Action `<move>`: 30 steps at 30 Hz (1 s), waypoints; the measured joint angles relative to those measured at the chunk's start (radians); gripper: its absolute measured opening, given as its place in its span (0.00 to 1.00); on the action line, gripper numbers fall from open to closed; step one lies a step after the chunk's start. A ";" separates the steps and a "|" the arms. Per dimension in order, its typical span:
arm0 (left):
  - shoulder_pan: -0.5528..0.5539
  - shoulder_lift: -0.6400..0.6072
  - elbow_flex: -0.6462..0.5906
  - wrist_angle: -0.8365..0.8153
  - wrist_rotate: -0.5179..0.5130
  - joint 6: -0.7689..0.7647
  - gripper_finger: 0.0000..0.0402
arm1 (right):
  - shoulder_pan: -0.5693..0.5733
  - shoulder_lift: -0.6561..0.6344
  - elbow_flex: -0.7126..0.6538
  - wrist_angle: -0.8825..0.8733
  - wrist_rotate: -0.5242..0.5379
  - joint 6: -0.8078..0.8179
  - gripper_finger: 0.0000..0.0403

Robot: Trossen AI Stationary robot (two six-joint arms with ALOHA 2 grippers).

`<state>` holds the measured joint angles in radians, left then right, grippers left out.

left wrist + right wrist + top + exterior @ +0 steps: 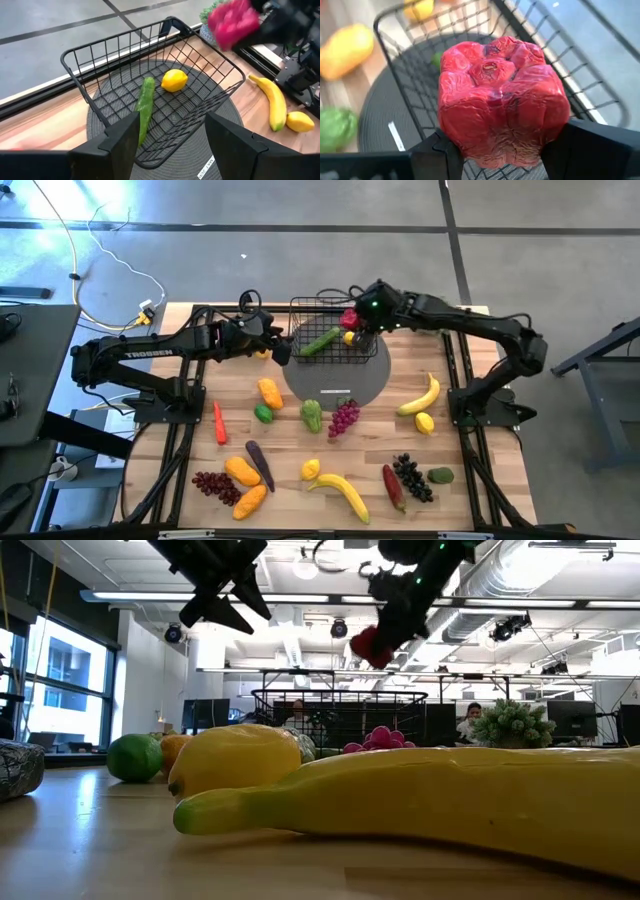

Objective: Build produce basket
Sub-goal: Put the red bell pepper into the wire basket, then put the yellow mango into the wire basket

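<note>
1. Sitting on a grey round mat at the worktop's far edge, the basket has a cucumber and a lemon inside.
2. Right end effector hangs above the basket, clamped onto a red pepper.
3. Left end effector hovers just beside the basket, fingers apart, carrying nothing.
4. Loose produce is scattered all over the worktop.

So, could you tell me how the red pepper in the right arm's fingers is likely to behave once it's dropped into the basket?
The red pepper looks lumpy and wrinkled, so it will probably settle rather than roll far. Its creased skin suggests some give and fair grip. The basket has upright mesh walls, likely keeping it beside the lemon.
</note>
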<state>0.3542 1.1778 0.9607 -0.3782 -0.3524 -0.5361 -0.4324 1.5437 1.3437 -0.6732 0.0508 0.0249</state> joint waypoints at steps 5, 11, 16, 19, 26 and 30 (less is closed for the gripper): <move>0.000 0.000 0.000 0.000 -0.003 -0.011 0.54 | 0.000 0.080 -0.001 -0.004 -0.010 -0.033 0.42; 0.000 0.000 0.000 -0.001 -0.003 -0.011 0.54 | -0.014 0.146 -0.001 -0.046 -0.011 -0.050 0.42; 0.000 0.000 0.000 -0.002 0.001 -0.011 0.54 | -0.026 0.185 -0.001 -0.053 -0.035 -0.051 0.42; 0.000 0.000 0.000 -0.010 0.005 -0.011 0.54 | -0.027 0.199 -0.001 -0.063 -0.036 -0.053 0.51; 0.000 0.000 0.000 -0.055 0.065 -0.011 0.54 | -0.027 0.203 -0.001 -0.060 -0.037 -0.059 0.70; 0.000 0.000 0.000 -0.078 0.083 -0.019 0.54 | -0.027 0.203 -0.001 -0.061 -0.037 -0.059 0.71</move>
<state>0.3538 1.1778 0.9607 -0.4559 -0.2695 -0.5554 -0.4595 1.7466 1.3430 -0.7341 0.0143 -0.0345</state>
